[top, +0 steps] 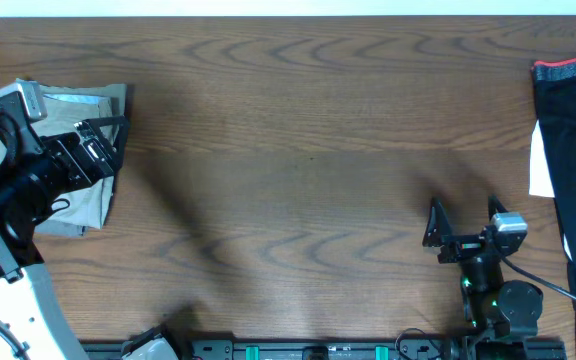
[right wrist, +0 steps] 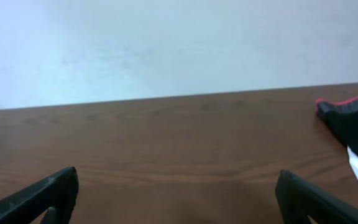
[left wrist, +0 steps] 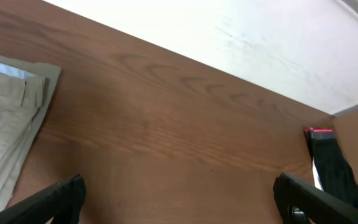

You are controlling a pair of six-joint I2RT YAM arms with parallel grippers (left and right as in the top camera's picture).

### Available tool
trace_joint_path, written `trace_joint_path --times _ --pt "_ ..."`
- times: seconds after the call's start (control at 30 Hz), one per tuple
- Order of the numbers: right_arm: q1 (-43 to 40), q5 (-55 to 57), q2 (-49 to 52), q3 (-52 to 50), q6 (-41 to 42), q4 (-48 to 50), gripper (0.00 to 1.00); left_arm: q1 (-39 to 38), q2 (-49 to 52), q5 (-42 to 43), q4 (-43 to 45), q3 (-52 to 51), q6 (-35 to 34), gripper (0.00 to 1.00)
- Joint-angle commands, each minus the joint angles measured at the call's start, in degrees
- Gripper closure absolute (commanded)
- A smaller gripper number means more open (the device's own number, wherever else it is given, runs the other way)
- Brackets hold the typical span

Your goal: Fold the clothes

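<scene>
The khaki shorts [top: 83,200] lie folded in a flat pile at the far left of the table [top: 298,170], close to its left edge. In the left wrist view the layers sit stacked on one another, with a seam and a paler inner edge showing near the top corner.

The left gripper [top: 116,145] is over the right part of that pile, pointing right across the table. Its fingers [left wrist: 61,196] are spread wide with only bare wood between them, and they hold nothing. It hangs well above the cloth and does not touch it.

The right gripper [top: 463,222] is near the front edge on the right side of the table, well apart from the shorts. Its fingers [right wrist: 51,193] are also spread wide and empty, and they point toward the far edge.

A dark garment [top: 573,150] with a red band along its far end lies at the right edge of the table and runs out of view. A white piece [top: 540,165] shows at its left side, touching it; what it is cannot be made out. The dark garment lies to the right of the right gripper and clear of it.
</scene>
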Motion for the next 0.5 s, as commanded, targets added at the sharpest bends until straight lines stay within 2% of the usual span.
trace_joint_path --times 0.0,0.47 --pt "-0.48 0.0 -0.61 -0.63 0.24 0.22 0.01 -0.22 0.02 0.57 0.2 0.31 0.98 0.02" --pt "-0.48 2.54 -0.61 -2.05 -0.44 -1.07 0.01 -0.22 0.02 0.57 0.17 0.31 0.98 0.02"
